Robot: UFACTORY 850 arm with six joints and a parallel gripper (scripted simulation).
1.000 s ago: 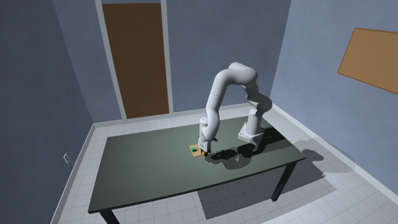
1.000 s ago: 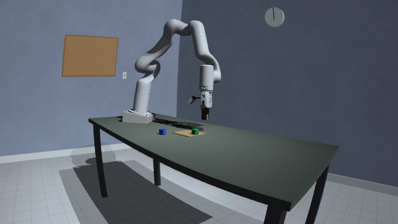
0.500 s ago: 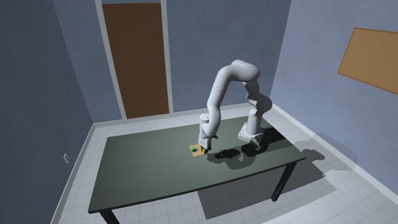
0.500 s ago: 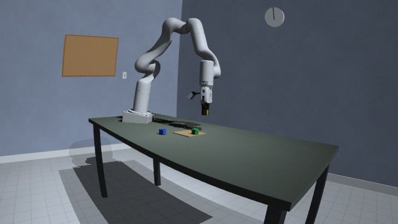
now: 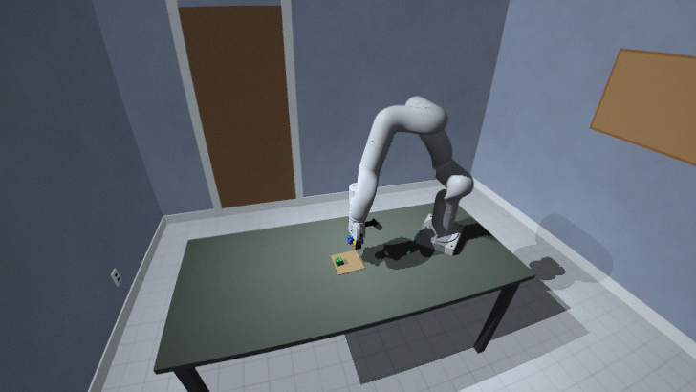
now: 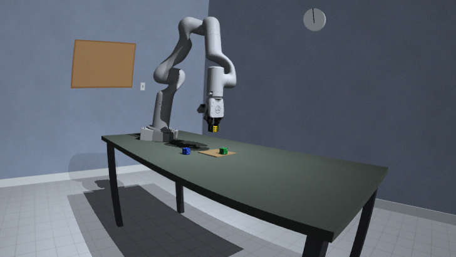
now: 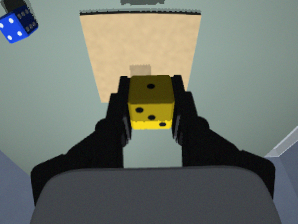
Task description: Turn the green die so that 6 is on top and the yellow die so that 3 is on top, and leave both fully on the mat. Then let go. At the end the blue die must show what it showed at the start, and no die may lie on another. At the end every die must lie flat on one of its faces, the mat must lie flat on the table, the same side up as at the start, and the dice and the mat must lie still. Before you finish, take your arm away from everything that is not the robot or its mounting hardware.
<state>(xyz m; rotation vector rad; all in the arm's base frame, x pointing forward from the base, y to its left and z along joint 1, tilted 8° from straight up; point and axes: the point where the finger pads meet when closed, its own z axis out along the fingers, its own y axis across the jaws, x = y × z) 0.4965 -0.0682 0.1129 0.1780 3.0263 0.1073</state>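
Yellow die pinched in the end effector, above the surface.
From the top view, the arm reaches over the surface, and the green die sits on the mat; the blue die shows just beside the end effector in the picture. In the exterior view, the end effector points down, its black fingers gripping the held die in the air; the blue die rests on the surface, off the mat and apart from it, while the green die stands on the mat. At the wrist, a finger flanks each side of the held die, whose one-pip and three-pip faces show; the mat lies beyond, and the blue die shows a four-pip face.
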